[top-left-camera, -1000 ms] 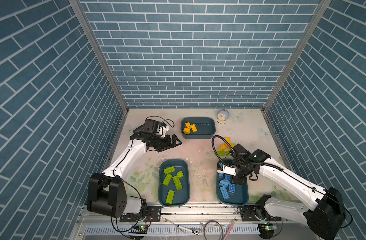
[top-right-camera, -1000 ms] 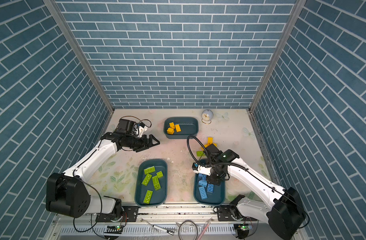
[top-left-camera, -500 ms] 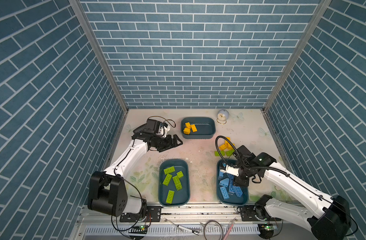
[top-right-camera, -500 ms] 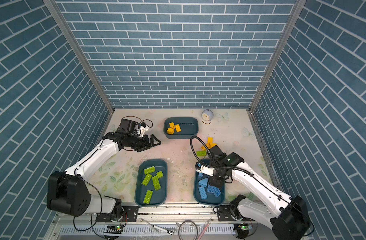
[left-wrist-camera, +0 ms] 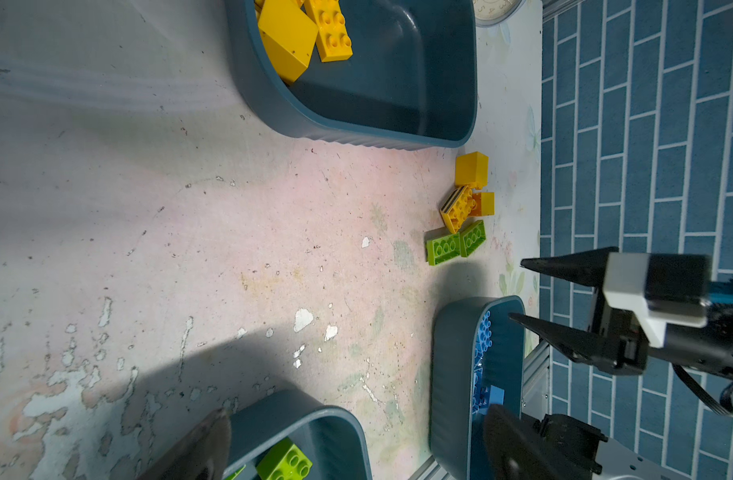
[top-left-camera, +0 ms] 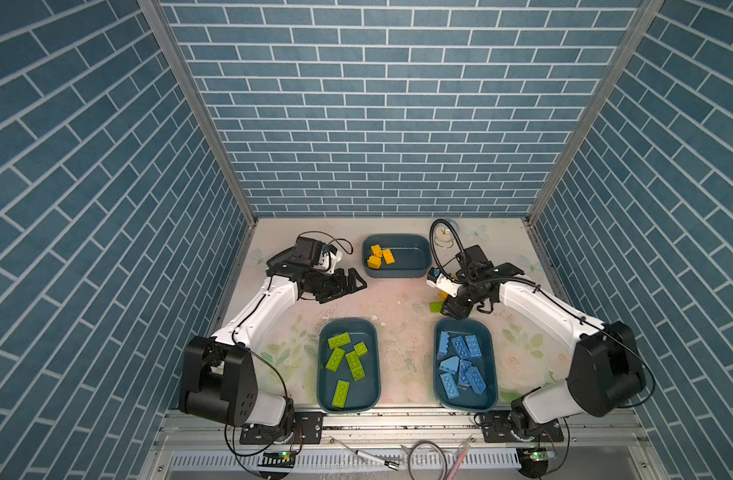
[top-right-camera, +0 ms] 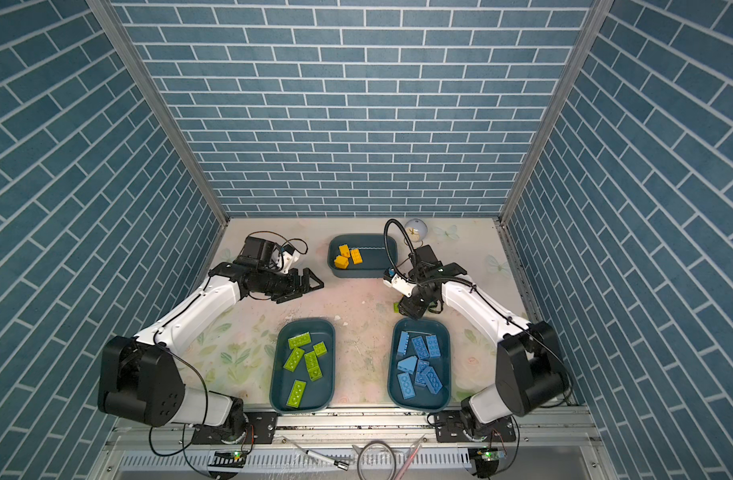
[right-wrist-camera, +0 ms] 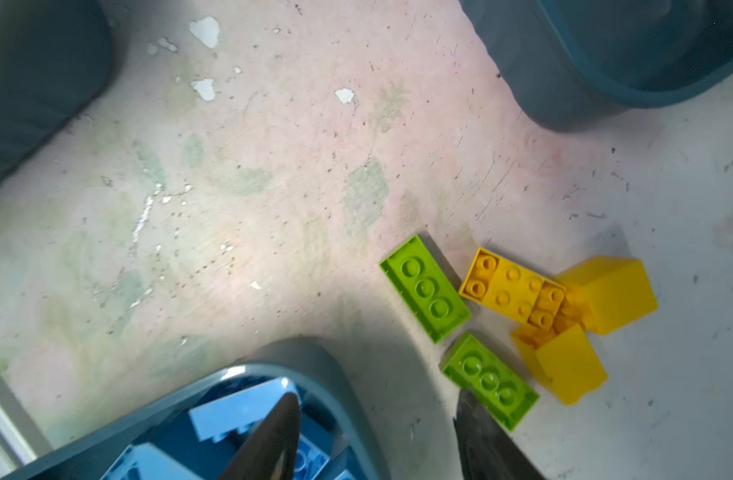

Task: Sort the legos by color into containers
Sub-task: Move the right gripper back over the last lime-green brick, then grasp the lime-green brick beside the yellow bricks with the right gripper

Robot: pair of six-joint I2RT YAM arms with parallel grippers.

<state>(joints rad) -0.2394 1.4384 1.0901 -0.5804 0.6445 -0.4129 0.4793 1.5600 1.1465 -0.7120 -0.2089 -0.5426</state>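
Right tool [right-wrist-camera: 375, 395]: spread, empty, hovering at the blue tub [right-wrist-camera: 314, 361] edge.
Nearest green brick [right-wrist-camera: 489, 380]: loose on the desk [right-wrist-camera: 273, 187], just beside that tool, long axis slanted across its gap.
Left tool [top-left-camera: 352, 284]: spread, well apart.
Nearer arm: right.

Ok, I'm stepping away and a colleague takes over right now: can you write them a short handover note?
Left gripper: jaws open, empty, above the table beside the far tub.
Right gripper: jaws open, empty, over the near right tub's far rim, close to the loose bricks.
Done: sorted green bricks in the near left tub, blue bricks in the near right tub, three yellow bricks in the far tub.
Left: two loose green bricks and three loose yellow bricks on the table between the far tub and the near right tub.
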